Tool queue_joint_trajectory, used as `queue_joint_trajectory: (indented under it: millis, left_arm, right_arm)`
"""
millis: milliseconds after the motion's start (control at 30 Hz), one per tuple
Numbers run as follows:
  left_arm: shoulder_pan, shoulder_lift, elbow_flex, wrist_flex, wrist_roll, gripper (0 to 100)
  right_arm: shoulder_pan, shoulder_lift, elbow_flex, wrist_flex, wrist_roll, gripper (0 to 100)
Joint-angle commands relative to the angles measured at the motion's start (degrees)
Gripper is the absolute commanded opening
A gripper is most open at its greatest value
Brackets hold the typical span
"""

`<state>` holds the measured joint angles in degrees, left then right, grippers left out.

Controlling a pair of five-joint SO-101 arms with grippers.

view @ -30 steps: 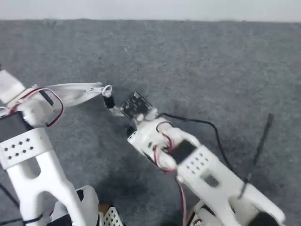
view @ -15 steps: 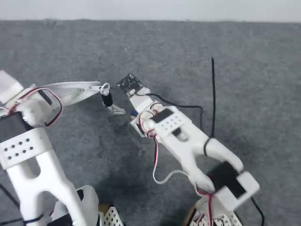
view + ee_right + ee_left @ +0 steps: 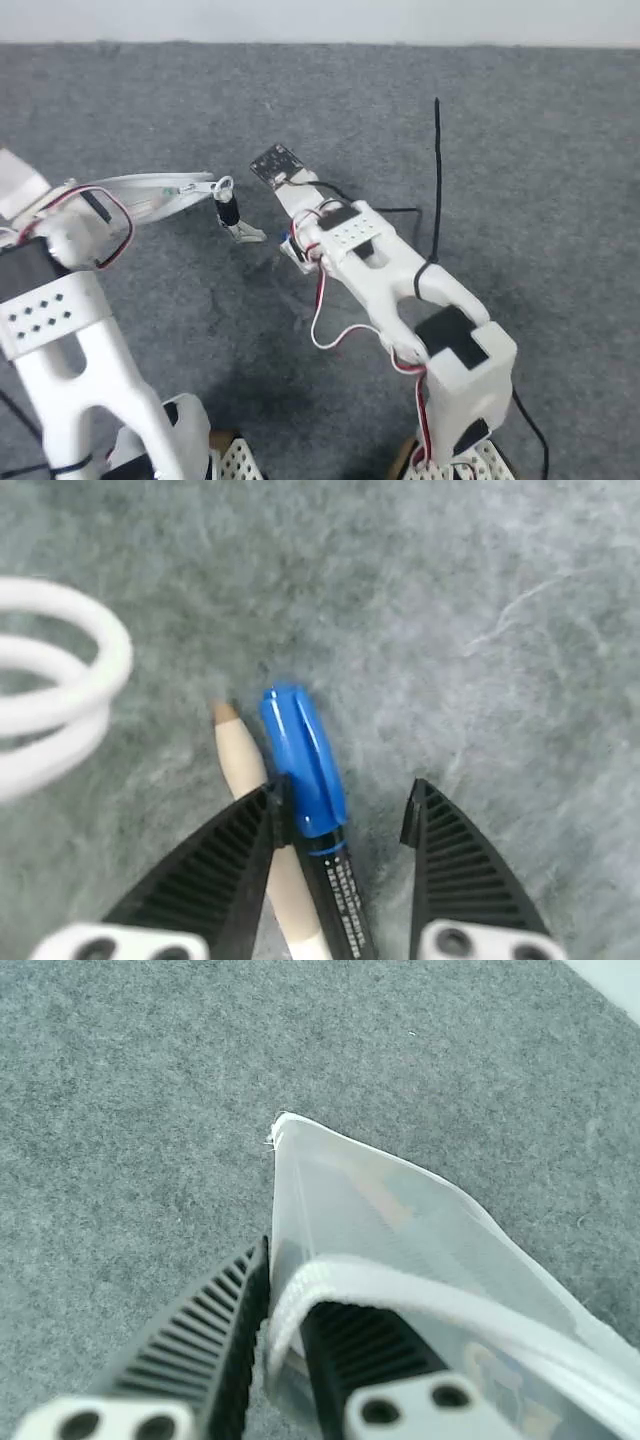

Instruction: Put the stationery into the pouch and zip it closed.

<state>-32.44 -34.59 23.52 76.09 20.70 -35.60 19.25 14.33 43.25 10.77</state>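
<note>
- Grey felt-like mat (image 3: 520, 130) over the whole table, fuzzy and flecked; plain pale wall (image 3: 320, 20) beyond the far edge.
- Toward the table's left edge: translucent soft-plastic pouch (image 3: 160, 195), flat, edged with a white woven zipper band.
- Pinched at that band by the left gripper (image 3: 283, 1280), black ribbed fingers closed on either side of it.
- Near the table's middle: blue-capped marker (image 3: 300, 755), smooth and round, flat on the mat, touching a beige pointed stick (image 3: 240, 750).
- Straddled by the right gripper (image 3: 345, 795), parted narrowly, one finger against the cap, the other just clear.
- Blurred white loop (image 3: 112, 650) close by, hard to identify.
- From above, right fingers hidden under the white arm (image 3: 380, 270); small black cylinder (image 3: 229, 212) at the pouch's mouth unclear; pouch contents only vague shapes through the plastic.
</note>
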Motion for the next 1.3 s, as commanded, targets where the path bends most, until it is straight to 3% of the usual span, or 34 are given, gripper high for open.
queue_joint_trajectory:
  millis: [0,167,400,1100,1267]
  left_arm:
    - [-0.2,-0.8,-1.3,-1.8,1.1,1]
    - [-0.2,-0.8,-1.3,-1.8,1.1,1]
    - [-0.2,-0.8,-1.3,-1.8,1.0,1]
    - [-0.1,-0.9,-2.2,-1.6,0.9,1]
    - [3.8,-0.9,-2.3,-1.4,1.0,1]
  right_arm:
    - [1.8,1.9,-6.6,7.0,1.1,18.0]
    - [3.0,8.4,-13.7,13.5,1.4,16.2]
    - [3.6,14.7,-23.8,20.8,1.5,0.4]
    - [4.2,-1.9,-24.8,30.0,0.9,0.7]
    - [4.2,-5.1,-24.8,31.6,-0.2,0.7]
